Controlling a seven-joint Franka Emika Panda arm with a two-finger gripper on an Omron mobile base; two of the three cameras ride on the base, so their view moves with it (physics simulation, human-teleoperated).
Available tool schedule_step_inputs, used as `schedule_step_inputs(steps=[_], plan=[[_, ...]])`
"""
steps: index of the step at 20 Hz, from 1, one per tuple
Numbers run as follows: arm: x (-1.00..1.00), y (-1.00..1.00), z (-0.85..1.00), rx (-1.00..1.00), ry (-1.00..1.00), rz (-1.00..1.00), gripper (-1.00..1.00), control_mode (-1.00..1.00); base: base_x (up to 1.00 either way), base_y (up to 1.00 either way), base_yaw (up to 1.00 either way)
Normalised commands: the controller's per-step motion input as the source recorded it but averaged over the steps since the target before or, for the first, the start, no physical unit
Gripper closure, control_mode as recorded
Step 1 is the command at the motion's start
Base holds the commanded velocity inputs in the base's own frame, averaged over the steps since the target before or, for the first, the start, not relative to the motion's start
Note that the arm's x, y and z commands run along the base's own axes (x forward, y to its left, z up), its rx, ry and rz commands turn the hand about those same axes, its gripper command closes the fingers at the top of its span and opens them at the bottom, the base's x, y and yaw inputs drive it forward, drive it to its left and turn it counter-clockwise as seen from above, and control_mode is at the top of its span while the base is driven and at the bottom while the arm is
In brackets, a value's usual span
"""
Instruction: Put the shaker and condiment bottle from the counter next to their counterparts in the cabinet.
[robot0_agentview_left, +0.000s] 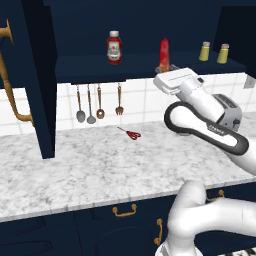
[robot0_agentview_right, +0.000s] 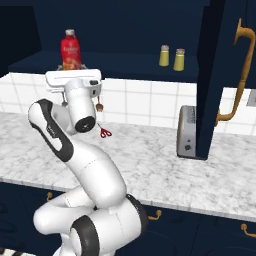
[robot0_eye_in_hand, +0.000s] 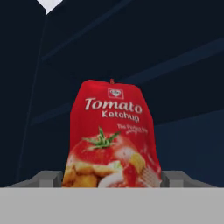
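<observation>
The condiment bottle (robot0_eye_in_hand: 111, 135), red with a "Tomato Ketchup" label, is held upright in front of the open cabinet (robot0_agentview_left: 100, 67). My gripper (robot0_eye_in_hand: 111, 177) is shut on its lower part, one grey pad against each side. From the base, the slim bottle (robot0_agentview_left: 164, 51) (robot0_agentview_right: 71, 50) rises just above my hand (robot0_agentview_left: 168, 67) (robot0_agentview_right: 73, 68), which hides its base. A plump ketchup bottle (robot0_agentview_left: 114, 47) stands on the shelf to its left. To its right, two yellow shakers stand side by side: a brighter one (robot0_agentview_left: 204, 51) (robot0_agentview_right: 164, 56) and the duller shaker (robot0_agentview_left: 223, 53) (robot0_agentview_right: 179, 60).
Both navy cabinet doors hang open, each with a brass handle (robot0_agentview_left: 10, 75) (robot0_agentview_right: 240, 70). Red scissors (robot0_agentview_left: 131, 133) (robot0_agentview_right: 104, 132) lie on the marble counter (robot0_agentview_left: 100, 165). Utensils (robot0_agentview_left: 90, 105) hang on the tiled wall. A toaster (robot0_agentview_right: 187, 131) stands at the right.
</observation>
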Motion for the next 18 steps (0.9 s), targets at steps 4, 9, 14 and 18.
schedule_step_inputs(steps=[4,9,14,18], plan=[[0.28,-0.18,0.34,-0.06,0.01,0.00,1.00,-1.00,0.00,0.00,0.00],[0.16,-0.21,0.14,-0.19,0.15,0.00,1.00,-1.00,0.00,0.00,0.00],[0.25,-0.06,0.23,-0.19,0.26,0.00,1.00,-1.00,0.00,0.00,0.00],[0.32,0.00,0.69,0.00,0.16,0.00,1.00,-1.00,0.00,0.00,0.00]])
